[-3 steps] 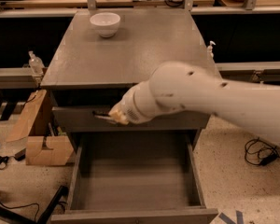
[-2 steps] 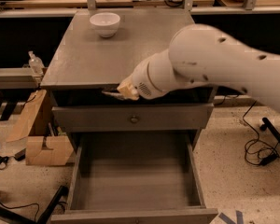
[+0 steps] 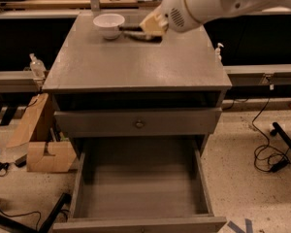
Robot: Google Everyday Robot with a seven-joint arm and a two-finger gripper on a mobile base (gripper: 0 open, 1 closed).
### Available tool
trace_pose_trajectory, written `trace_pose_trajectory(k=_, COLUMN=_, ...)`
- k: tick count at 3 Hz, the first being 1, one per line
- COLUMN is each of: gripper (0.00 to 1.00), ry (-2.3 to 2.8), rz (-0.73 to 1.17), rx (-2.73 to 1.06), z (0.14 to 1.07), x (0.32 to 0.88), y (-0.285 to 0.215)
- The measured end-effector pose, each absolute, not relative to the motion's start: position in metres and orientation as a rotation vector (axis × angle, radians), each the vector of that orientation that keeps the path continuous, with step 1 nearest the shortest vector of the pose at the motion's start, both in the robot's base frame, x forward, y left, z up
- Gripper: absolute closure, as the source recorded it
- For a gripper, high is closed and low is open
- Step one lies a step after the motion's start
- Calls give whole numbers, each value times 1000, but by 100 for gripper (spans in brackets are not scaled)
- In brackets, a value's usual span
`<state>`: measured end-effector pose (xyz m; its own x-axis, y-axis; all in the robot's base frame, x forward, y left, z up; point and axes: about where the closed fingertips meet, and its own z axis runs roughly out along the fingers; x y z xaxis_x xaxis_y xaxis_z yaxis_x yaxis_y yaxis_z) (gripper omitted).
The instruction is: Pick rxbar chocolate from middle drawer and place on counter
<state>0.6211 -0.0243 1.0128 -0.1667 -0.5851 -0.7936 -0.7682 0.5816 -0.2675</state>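
My gripper [image 3: 146, 27] hangs well above the back of the counter [image 3: 136, 64], just right of the white bowl [image 3: 108, 24]. It is shut on the rxbar chocolate [image 3: 130, 29], a thin dark bar sticking out to the left toward the bowl, with its shadow on the counter beneath. The white arm reaches in from the upper right. Below, the middle drawer [image 3: 140, 191] is pulled wide open, its grey floor bare.
The drawer above has its front [image 3: 138, 124] pushed in under the counter's edge. Cardboard boxes [image 3: 43, 152] stand on the floor to the left of the cabinet. Cables [image 3: 269, 154] lie on the floor at the right. A spray bottle [image 3: 36, 64] sits on the ledge at left.
The arm has risen from the front of the top drawer to above the counter and moved toward the back near the bowl, carrying the dark bar.
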Motion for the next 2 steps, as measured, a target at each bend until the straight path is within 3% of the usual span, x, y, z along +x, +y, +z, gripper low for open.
trace_pose_trajectory(k=2, gripper=100, ry=1809, rz=150, rx=-920, z=1051, x=688, y=-77)
